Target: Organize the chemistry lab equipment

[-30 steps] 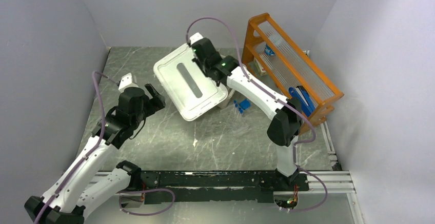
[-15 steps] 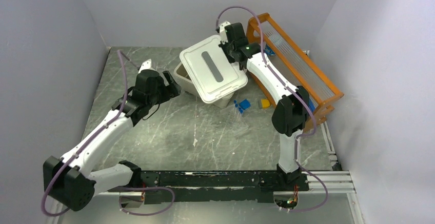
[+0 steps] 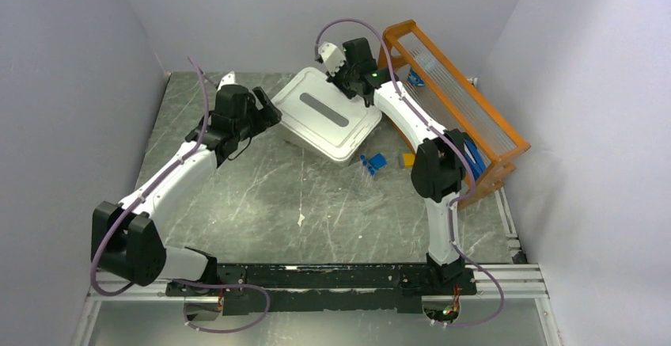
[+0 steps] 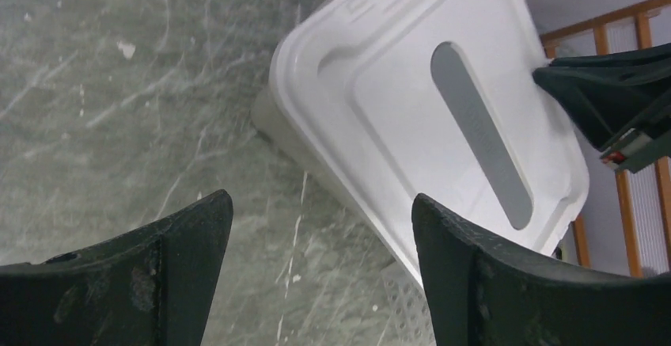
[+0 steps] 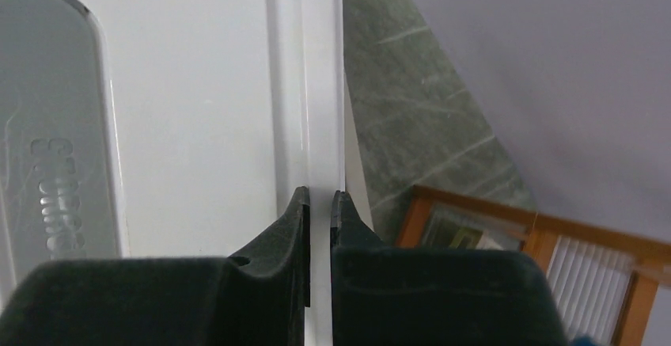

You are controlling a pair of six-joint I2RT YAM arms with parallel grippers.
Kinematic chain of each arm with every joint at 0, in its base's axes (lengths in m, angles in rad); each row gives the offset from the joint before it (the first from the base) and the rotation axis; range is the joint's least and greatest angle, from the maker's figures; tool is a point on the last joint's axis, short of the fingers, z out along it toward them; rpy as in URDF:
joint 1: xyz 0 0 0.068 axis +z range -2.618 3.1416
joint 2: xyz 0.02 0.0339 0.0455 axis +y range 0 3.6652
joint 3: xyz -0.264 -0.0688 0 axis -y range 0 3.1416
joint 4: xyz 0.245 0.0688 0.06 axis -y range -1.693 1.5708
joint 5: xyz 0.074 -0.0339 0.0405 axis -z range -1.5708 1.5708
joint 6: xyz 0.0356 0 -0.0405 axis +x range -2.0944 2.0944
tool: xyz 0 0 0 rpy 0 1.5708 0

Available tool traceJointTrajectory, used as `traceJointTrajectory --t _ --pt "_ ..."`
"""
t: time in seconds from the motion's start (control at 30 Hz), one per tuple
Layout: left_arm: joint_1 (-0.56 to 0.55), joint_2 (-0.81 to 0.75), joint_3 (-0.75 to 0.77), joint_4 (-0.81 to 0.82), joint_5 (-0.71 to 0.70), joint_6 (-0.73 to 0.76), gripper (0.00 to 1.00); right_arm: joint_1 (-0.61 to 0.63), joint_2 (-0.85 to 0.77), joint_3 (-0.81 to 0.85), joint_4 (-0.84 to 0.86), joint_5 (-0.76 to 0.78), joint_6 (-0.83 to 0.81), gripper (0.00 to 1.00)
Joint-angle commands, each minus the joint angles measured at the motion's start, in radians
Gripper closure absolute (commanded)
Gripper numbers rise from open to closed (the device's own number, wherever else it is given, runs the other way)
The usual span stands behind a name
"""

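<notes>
We have open tabletop (image 3: 261, 195) near the bases. The white lid (image 3: 328, 116), pinched by the right gripper (image 5: 318, 203), lies over the tub (image 4: 273, 128). The orange rack (image 3: 455, 96) walls the right.

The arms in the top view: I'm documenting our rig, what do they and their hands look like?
Left arm and right arm: white shells, black joints, a purple-grey cable looping along each. Left hand and right hand: black, two wedge-shaped fingers. A green light shows near the right wrist.
</notes>
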Motion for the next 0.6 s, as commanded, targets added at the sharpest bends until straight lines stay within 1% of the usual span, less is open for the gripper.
traceJointTrajectory --t 0.0,0.13,0.23,0.3,0.37,0.43,0.57 --pt "0.031 0.081 0.092 0.05 0.067 0.053 0.14 -0.019 0.08 0.12 0.022 -0.057 -0.108 0.98" --pt "0.043 0.177 0.156 0.034 0.076 0.099 0.16 -0.019 0.107 0.148 0.042 -0.053 -0.102 0.96" --pt "0.052 0.235 0.205 0.004 0.082 0.124 0.18 -0.019 0.097 0.137 0.061 -0.066 -0.078 0.9" --pt "0.055 0.249 0.214 0.007 0.087 0.131 0.18 -0.019 0.069 0.117 0.069 -0.101 -0.047 0.77" --pt "0.056 0.251 0.21 0.016 0.08 0.13 0.18 -0.019 0.031 0.081 0.08 -0.15 -0.008 0.7" --pt "0.058 0.251 0.212 0.017 0.067 0.133 0.18 -0.019 -0.002 0.068 0.089 -0.164 0.038 0.63" --pt "0.062 0.255 0.234 0.007 0.047 0.143 0.16 -0.018 -0.049 0.07 0.111 -0.098 0.169 0.51"
